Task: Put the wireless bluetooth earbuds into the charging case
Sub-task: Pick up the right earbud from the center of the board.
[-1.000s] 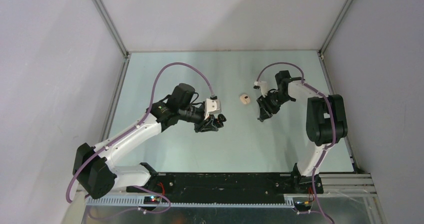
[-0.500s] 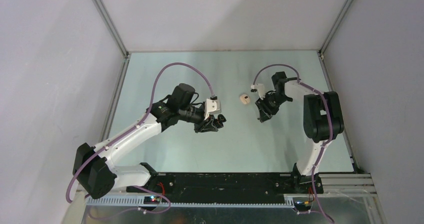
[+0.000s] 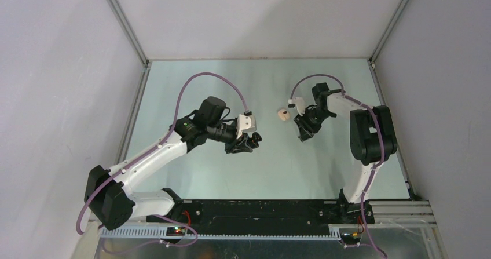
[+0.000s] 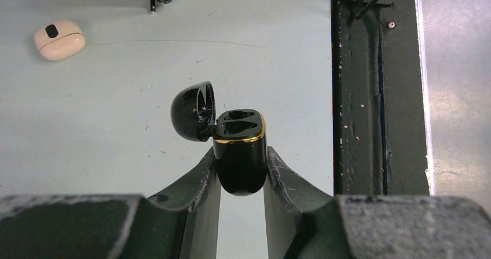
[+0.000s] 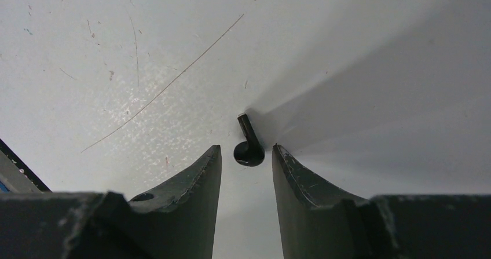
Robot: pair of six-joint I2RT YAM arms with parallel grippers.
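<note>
Top view: left fingers (image 3: pixel 249 142) hang over the pale grey-green surface (image 3: pixel 191 91), a bit left of centre. Their load is too small to make out from here. Right fingers (image 3: pixel 303 132) point down, right of centre, well off the right edge. A small cream rounded closed case (image 3: pixel 283 115) lies btwn the two arms, nearer the right one, roughly midway btwn far and near edges. No bud visible from up here.

Left wrist view: left fingers (image 4: pixel 197 181) are clenched on a glossy black charging case w/ gold rim (image 4: pixel 238 154), one on each side of its lower body. Its hinged lid (image 4: pixel 193 109) is open to one side and both sockets look empty. Cream case (image 4: pixel 58 39) sits on the surface beyond.

Right wrist view: right fingers (image 5: pixel 200 183) are apart, straddling a tiny black stemmed plastic earbud (image 5: pixel 249 149) that lies flat on the surface. Its head is btwn the tips and its stem points away. There's a slim gap each side, so it's not pinched yet.

Step in hand, prob.: pick up this bud.
- Centre the head so both fingers meet it together, else it likely spins or squirts out.
- Keep tips low to the surface.
- Clamp the head, not the stem, so the stem is free to go into a socket first.
- Lift straight up.
- Left arm should hold the black charging case steady, mouth up.
</note>
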